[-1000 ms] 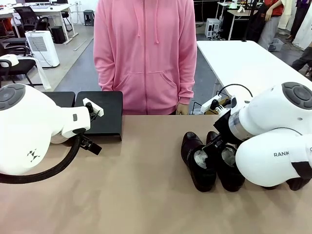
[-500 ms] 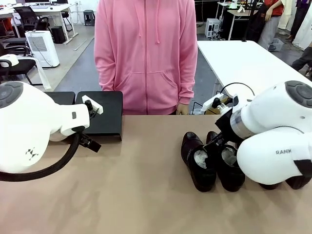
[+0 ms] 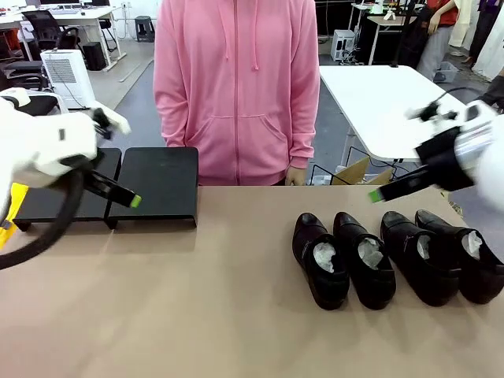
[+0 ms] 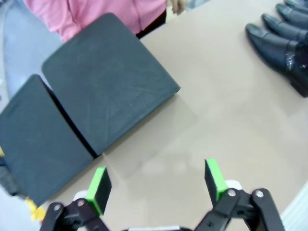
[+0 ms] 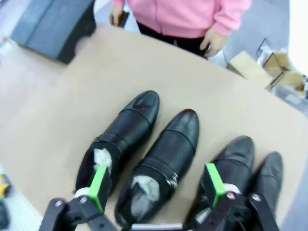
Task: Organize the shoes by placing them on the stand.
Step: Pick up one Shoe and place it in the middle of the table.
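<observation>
Four glossy black shoes lie side by side at the right of the table, toes away from me: the first shoe, a second shoe, a third shoe and the outermost shoe, each stuffed with white paper. The matte-black stand sits at the far left edge in two panels. My left gripper hangs open above the table in front of the stand, holding nothing. My right gripper hovers open above the shoes, its pads apart and touching none.
A person in a pink hoodie stands at the far edge, one hand resting near the table. A white table and a cardboard box lie behind on the right. Bare tabletop spans the middle.
Both arms have lifted and swung outward from low over the table, blurred with motion. The right arm's move uncovers the two rightmost shoes. Shoes and stand have not moved.
</observation>
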### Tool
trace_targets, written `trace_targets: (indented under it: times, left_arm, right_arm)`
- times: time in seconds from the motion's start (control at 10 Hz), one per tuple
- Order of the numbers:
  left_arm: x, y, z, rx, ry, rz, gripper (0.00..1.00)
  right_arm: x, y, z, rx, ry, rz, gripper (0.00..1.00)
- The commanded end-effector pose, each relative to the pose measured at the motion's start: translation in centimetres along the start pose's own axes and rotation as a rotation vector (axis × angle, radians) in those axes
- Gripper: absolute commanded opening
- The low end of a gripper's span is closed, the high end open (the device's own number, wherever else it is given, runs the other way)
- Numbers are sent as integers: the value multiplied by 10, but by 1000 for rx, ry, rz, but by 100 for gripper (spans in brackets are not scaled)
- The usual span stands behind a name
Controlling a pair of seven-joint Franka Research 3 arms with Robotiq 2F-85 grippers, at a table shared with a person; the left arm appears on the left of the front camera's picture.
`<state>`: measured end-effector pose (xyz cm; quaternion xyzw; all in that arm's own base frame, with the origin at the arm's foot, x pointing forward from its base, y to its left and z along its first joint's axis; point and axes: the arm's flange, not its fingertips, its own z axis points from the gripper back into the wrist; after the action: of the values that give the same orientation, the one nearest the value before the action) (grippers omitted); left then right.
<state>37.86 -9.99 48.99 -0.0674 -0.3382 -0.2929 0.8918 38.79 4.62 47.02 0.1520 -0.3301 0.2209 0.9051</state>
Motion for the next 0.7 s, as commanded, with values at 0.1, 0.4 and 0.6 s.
trace_targets:
  times: [0.1, 0.4, 0.6]
  left_arm:
    - [-10, 40, 51, -82, -92, 64, 100]
    - [-21, 59, 83, -154, -178, 110, 100]
    - [-29, 66, 96, -156, -222, 140, 100]
  right_arm:
    - [-20, -64, 60, 125, -49, 2, 100]
    - [-42, -99, 102, 167, -140, -29, 100]
    - [-51, -110, 107, 183, -167, -64, 100]
